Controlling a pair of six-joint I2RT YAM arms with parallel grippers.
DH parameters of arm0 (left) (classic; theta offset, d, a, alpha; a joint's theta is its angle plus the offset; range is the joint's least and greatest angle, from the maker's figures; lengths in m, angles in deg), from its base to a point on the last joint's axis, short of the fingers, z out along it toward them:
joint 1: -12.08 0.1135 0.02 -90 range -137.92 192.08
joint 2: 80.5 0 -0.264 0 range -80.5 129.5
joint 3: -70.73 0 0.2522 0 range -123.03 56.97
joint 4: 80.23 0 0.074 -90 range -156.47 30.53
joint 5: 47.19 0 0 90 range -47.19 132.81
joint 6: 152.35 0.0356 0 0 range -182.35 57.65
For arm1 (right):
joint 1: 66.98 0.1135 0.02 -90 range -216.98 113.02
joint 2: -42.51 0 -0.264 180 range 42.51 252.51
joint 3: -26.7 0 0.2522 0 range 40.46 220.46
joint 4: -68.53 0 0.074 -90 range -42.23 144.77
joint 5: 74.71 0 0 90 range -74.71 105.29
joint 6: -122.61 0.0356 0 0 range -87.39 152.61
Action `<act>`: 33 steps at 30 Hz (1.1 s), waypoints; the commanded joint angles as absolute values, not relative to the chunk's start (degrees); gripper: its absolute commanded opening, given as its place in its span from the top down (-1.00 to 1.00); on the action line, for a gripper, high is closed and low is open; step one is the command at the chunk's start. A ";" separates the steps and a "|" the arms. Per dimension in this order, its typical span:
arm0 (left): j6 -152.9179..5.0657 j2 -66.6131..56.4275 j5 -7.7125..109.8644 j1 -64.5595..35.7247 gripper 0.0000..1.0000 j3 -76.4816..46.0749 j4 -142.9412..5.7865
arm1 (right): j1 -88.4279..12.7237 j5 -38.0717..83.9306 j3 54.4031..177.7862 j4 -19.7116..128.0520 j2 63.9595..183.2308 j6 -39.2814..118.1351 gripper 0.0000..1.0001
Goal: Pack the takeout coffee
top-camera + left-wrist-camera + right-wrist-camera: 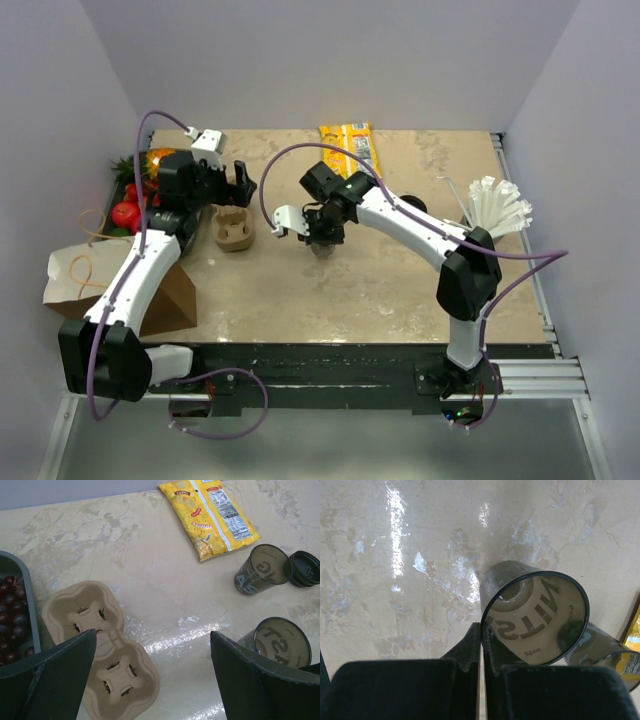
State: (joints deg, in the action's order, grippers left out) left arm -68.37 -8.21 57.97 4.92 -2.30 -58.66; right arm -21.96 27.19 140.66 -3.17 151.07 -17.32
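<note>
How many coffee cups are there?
2. The first cup is pinched at its rim by the right gripper. The second cup sits by the black lid, near the yellow packet. More could hide behind the arms.

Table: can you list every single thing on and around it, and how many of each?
held cup: one, dark see-through, mid-table
snack packet: one, yellow, far edge
other cup: one, dark see-through, by snack packet
lid: one, black, beside other cup
cup carrier: one, brown, empty, left of middle
paper bag: one, brown, left side
fruit tray: one, dark, far left, red fruit inside
white plastic bundle: one, right edge
table: one, beige
left gripper: one, black, open above cup carrier
right gripper: one, black, shut on held cup's rim
</note>
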 commanded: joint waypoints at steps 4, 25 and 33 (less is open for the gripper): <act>-70.08 -13.00 56.26 4.88 -0.99 0.27 -59.01 | -20.57 26.18 136.88 4.66 149.83 -15.91 1.00; -69.73 -12.47 57.40 4.96 -0.99 0.37 -59.62 | -20.83 29.26 141.70 1.51 150.18 -11.17 0.39; -70.69 -10.63 59.33 4.88 -0.98 0.01 -61.20 | -34.00 31.81 150.94 2.29 150.88 -0.80 0.38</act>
State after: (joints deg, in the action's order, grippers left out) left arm -69.24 -11.44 57.40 4.92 0.54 -58.51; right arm -25.68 30.88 148.10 1.71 151.68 -7.51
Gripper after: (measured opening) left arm 0.994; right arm 0.323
